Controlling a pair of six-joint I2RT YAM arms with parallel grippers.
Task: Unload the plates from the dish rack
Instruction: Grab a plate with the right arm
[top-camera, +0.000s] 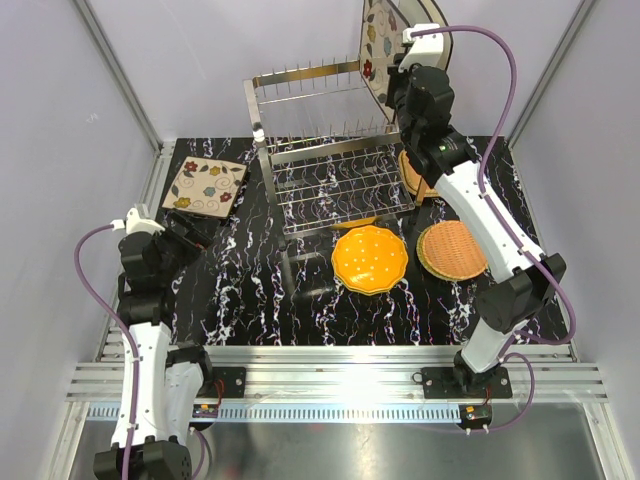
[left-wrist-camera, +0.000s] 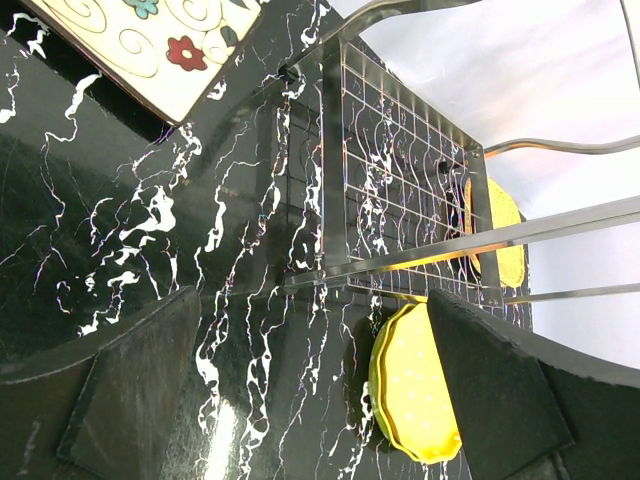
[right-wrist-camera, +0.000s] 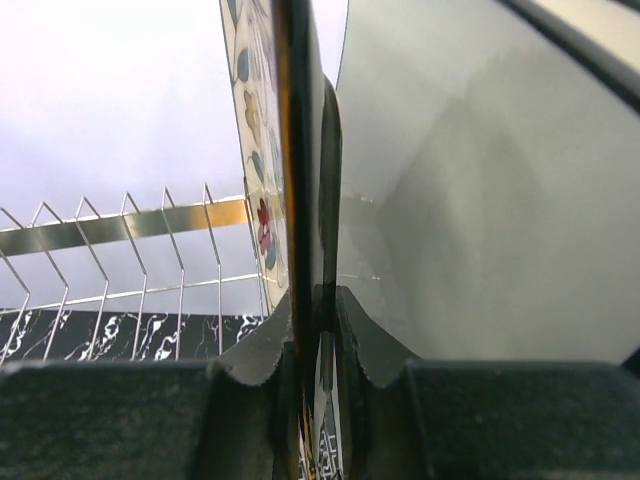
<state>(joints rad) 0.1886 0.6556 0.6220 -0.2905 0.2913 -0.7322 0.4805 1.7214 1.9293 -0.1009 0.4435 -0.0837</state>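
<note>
Inside right claw (right-wrist-camera: 312, 345), flowered plate (right-wrist-camera: 256, 150) upright.

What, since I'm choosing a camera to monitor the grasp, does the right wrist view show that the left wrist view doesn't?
Only the right wrist view shows the right gripper shut on the rim of the held flowered plate, which stands on edge. Only the left wrist view shows the left gripper open and empty, a second flowered plate lying flat on the table, and a yellow scalloped plate near the dish rack. Both views show the dish rack and the black marbled table.
</note>
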